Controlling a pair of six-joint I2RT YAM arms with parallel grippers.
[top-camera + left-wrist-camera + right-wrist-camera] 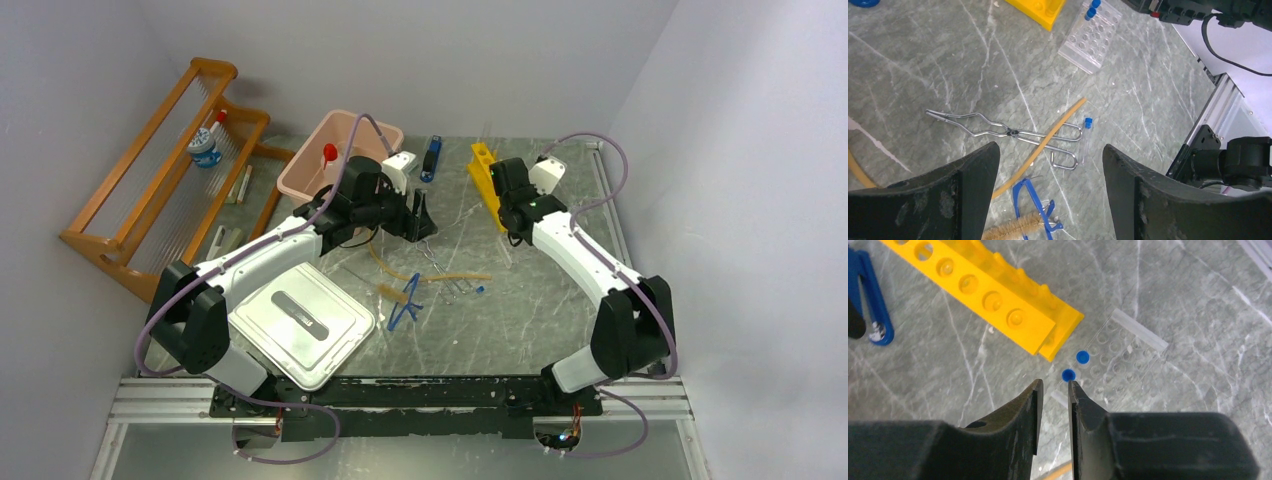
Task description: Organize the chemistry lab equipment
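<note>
A blue-capped tube (1086, 142) is laid top-to-bottom mid-frame, just beyond the wide-spread, empty left gripper (1050, 147); the right gripper (1054, 384) is barely parted, empty.

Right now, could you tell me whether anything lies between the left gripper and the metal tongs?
Yes: the tan rubber hose lies across the handles of the metal tongs, under the open left gripper. A blue-capped tube lies beside their loops.

Right pincer (1055, 385) narrowly parted beside blue-capped tubes (1082, 357); yellow rack (998, 300) beyond.
</note>
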